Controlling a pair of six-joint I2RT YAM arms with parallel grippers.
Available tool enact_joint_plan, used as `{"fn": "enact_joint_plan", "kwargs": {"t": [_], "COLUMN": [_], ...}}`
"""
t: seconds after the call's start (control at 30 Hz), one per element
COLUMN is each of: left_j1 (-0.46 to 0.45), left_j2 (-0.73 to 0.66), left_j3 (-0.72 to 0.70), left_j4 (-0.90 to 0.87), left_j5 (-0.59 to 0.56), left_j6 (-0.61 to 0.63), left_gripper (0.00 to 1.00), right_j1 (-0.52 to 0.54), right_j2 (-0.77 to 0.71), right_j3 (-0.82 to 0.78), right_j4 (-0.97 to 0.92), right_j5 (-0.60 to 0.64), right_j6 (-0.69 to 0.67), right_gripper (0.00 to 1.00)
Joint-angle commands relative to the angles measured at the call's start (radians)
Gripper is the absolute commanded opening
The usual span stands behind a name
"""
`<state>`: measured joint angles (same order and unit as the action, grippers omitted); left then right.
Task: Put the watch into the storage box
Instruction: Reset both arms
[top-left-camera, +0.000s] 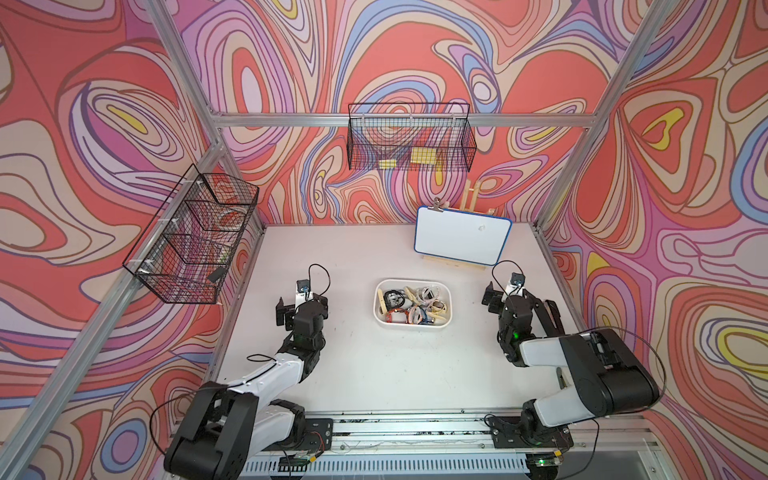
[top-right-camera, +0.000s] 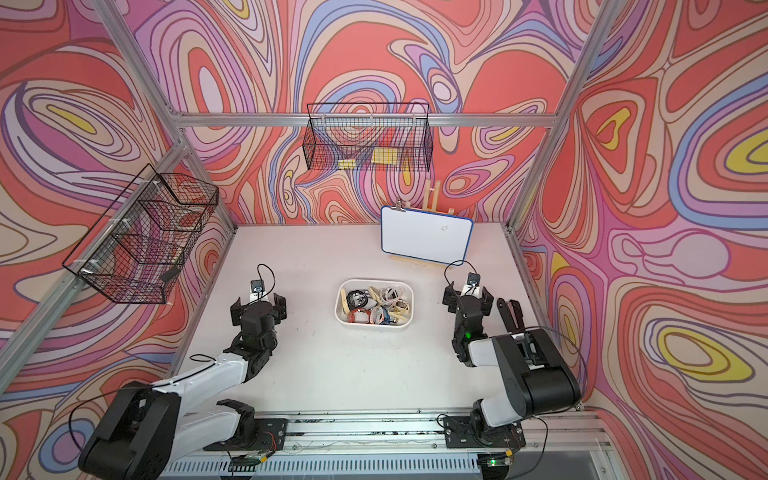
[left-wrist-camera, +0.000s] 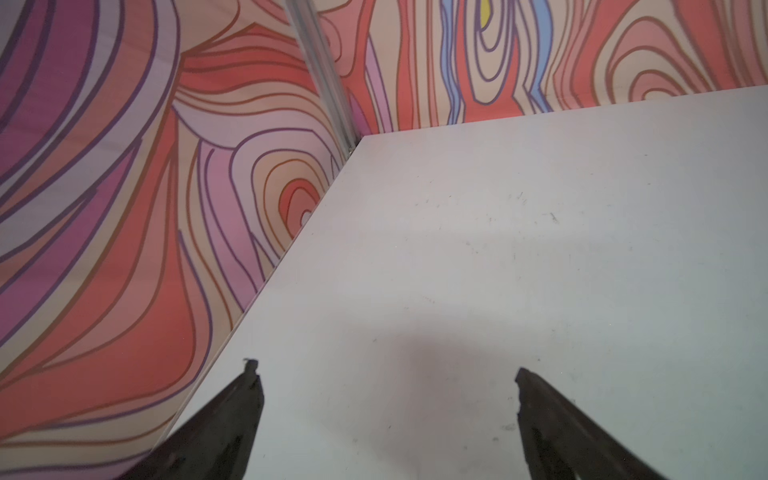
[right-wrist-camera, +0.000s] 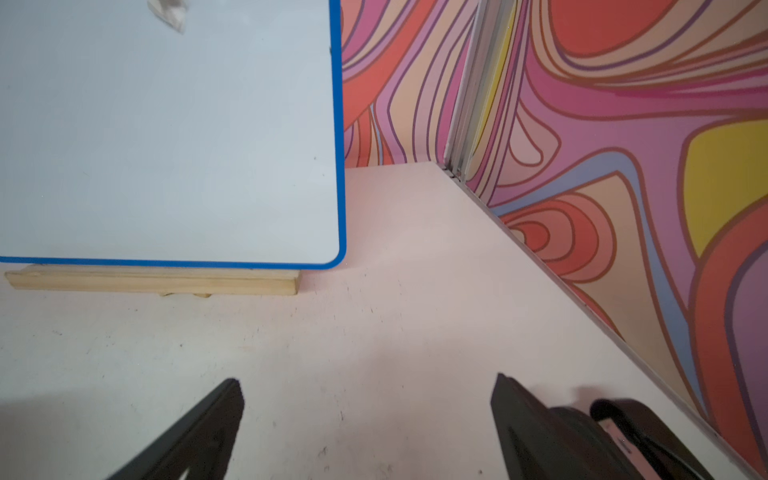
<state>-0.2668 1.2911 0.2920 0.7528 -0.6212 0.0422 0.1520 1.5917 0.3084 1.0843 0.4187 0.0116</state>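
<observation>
Left end effector (left-wrist-camera: 384, 374) and right end effector (right-wrist-camera: 368, 382) wide open, empty. Watches (top-left-camera: 415, 305) in storage box (top-left-camera: 415, 323) look light, floppy; we'd pinch a strap.

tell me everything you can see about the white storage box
The storage box is a shallow white rectangular tray, plastic by its look, with rounded corners and a smooth rim. It sits flat and open on the white table, near the middle, between the left arm and right arm, touching neither. A jumble of watches with mixed straps fills it.
</observation>
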Motion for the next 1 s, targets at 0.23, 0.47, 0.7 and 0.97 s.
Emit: {"fn": "enact_joint_plan", "kwargs": {"t": [0.23, 0.47, 0.7, 0.97], "left_j1": [0.162, 0.21, 0.218, 0.218], "left_j2": [0.214, 0.233, 0.238, 0.246], "left_j3": [0.0, 0.088, 0.086, 0.077], "left_j4": [0.247, 0.099, 0.114, 0.145], "left_j5": [0.37, 0.403, 0.413, 0.411], "left_j6": [-0.032, -0.079, -0.079, -0.076], "left_gripper": [1.0, 1.0, 1.0, 1.0], "right_j1": [-0.119, -0.133, -0.131, -0.131], "right_j2": [0.112, 0.106, 0.103, 0.105], "right_j3": [0.154, 0.135, 0.137, 0.138], "right_j4": [-0.112, -0.076, -0.083, -0.083], "right_j5": [-0.163, -0.169, -0.15, -0.151], "right_j6": [0.048, 0.054, 0.054, 0.056], "right_gripper": [0.98, 0.98, 0.98, 0.98]}}
